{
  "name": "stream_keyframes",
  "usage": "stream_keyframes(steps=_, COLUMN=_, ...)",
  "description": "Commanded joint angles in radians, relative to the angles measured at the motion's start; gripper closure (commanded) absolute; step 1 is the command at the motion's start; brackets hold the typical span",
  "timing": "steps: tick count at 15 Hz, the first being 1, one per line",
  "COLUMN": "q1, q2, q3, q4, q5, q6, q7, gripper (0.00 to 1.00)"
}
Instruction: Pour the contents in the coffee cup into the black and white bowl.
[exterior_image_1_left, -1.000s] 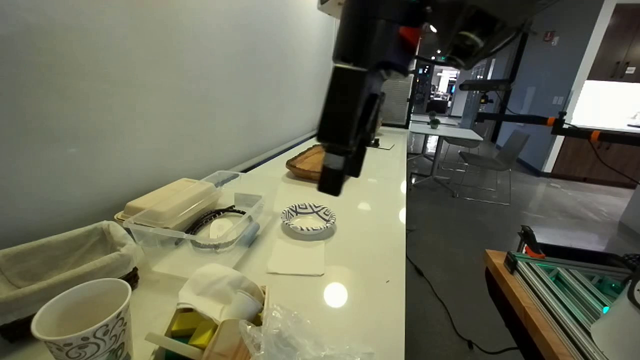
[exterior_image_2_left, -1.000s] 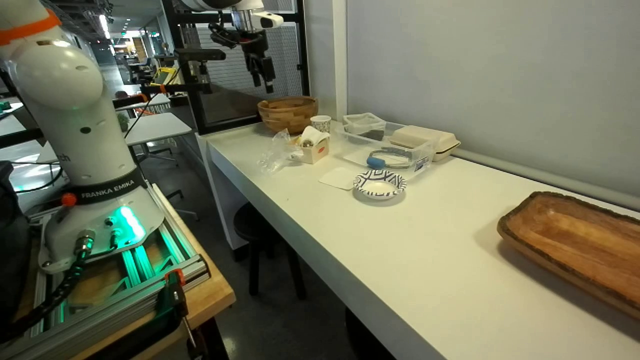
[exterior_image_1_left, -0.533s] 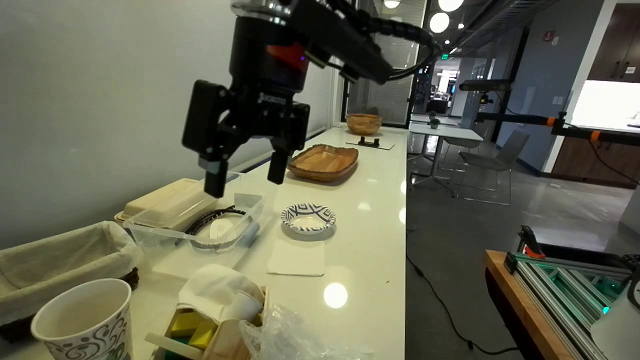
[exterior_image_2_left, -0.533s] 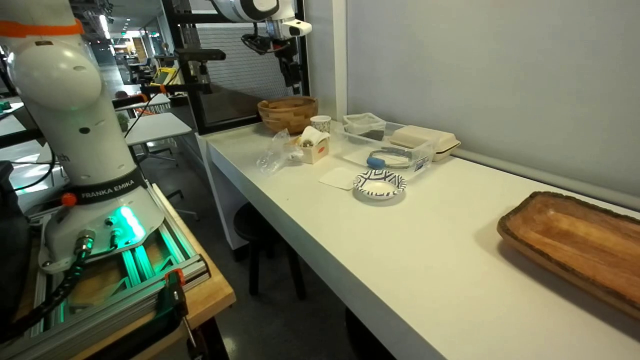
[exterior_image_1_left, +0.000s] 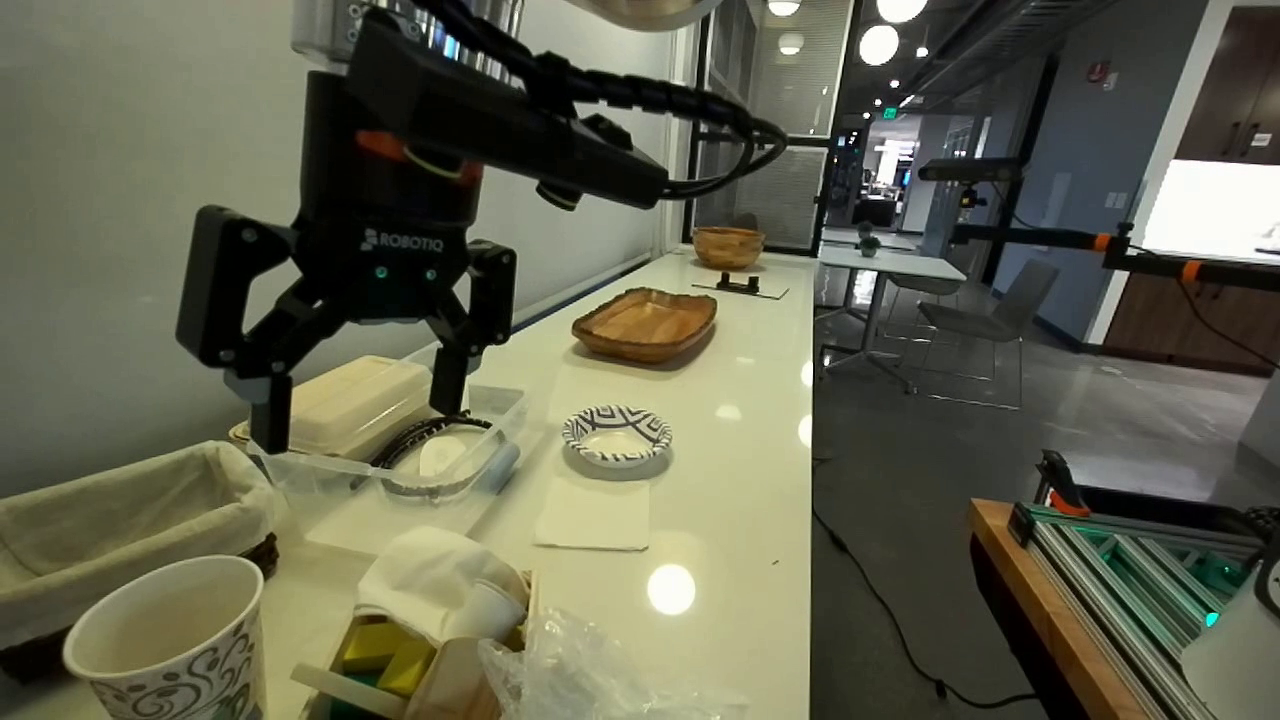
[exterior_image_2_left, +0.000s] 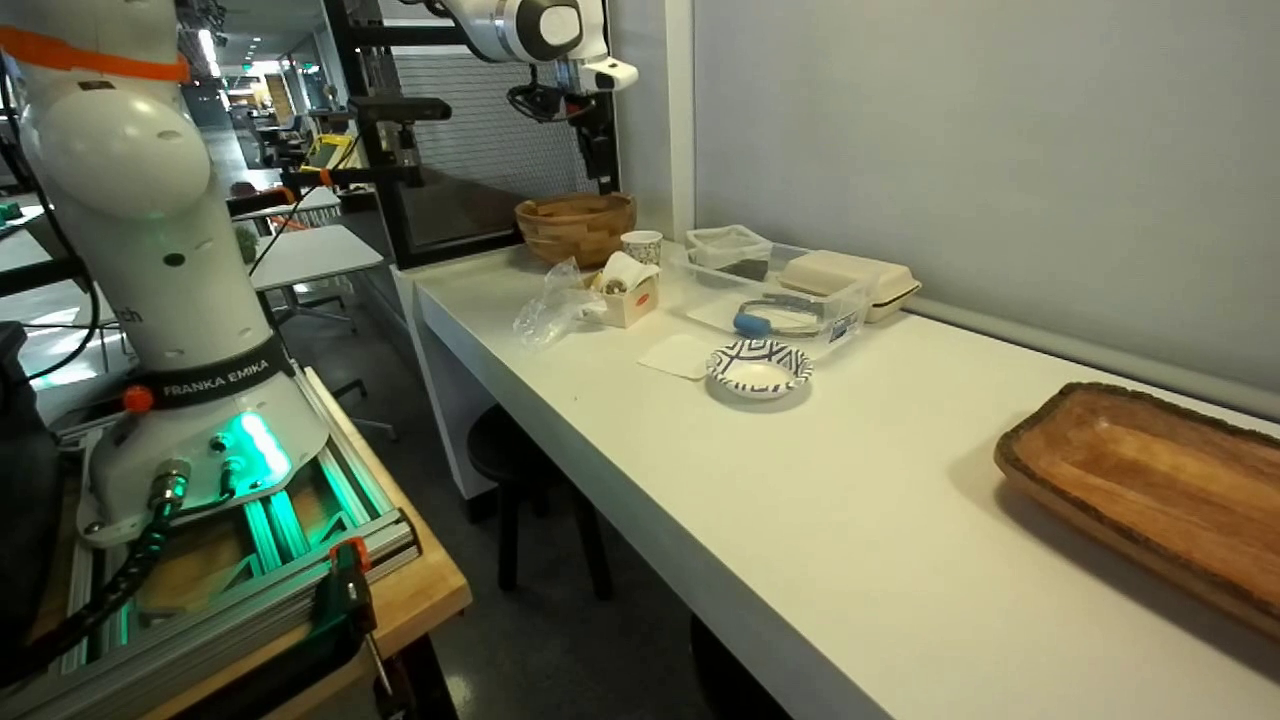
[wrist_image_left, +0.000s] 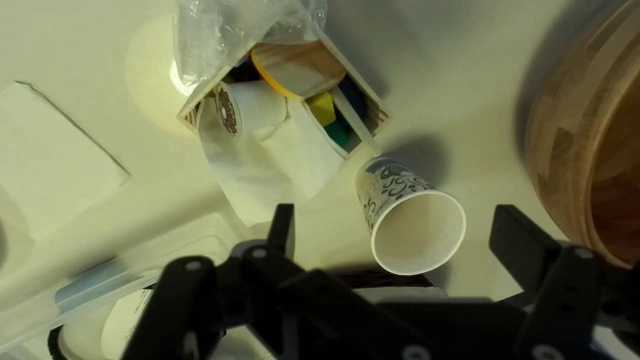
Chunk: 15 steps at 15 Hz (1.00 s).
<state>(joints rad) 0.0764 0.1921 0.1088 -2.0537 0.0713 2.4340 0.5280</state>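
White paper coffee cup (exterior_image_1_left: 170, 645) stands upright on the counter (exterior_image_1_left: 740, 560), near left in an exterior view. The gripper (exterior_image_1_left: 359, 408), jaws spread wide, hangs above the counter, apart from the cup. The black and white bowl (exterior_image_1_left: 617, 440) rests farther off, to the right, between a flat white square (exterior_image_1_left: 594, 516) and a wooden tray (exterior_image_1_left: 645, 326).

Paper cup (exterior_image_1_left: 165, 640), cropped in an exterior view, whether filled unclear, tray (exterior_image_2_left: 1165, 470), likewise cropped, wooden bowl (wrist_image_left: 572, 142), cropped in wrist view

Paper cup (wrist_image_left: 411, 220) beyond parted claw (wrist_image_left: 394, 226)
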Motion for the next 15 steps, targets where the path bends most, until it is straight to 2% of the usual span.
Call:
stream_keyframes(steps=1, q1=0.022, q2=-0.001, q3=-0.024, q4=0.002, q5=0.007, q6=-0.002, q7=-0.006, gripper=0.00)
stream_keyframes(steps=3, q1=0.022, q2=-0.001, q3=-0.024, q4=0.003, q5=0.007, q6=-0.002, q7=-0.006, gripper=0.00)
stream_keyframes(steps=5, q1=0.017, q2=0.056, q3=-0.028, q4=0.055, q5=0.015, q6=0.006, q7=-0.048, gripper=0.00)
stream_keyframes(steps=10, q1=0.022, q2=0.215, q3=-0.064, q4=0.232, q5=-0.039, q6=-0.022, q7=-0.125, gripper=0.00)
stream_keyframes(steps=15, q1=0.049, q2=0.388, q3=-0.073, q4=0.425, q5=-0.028, q6=-0.064, q7=-0.161, gripper=0.00)
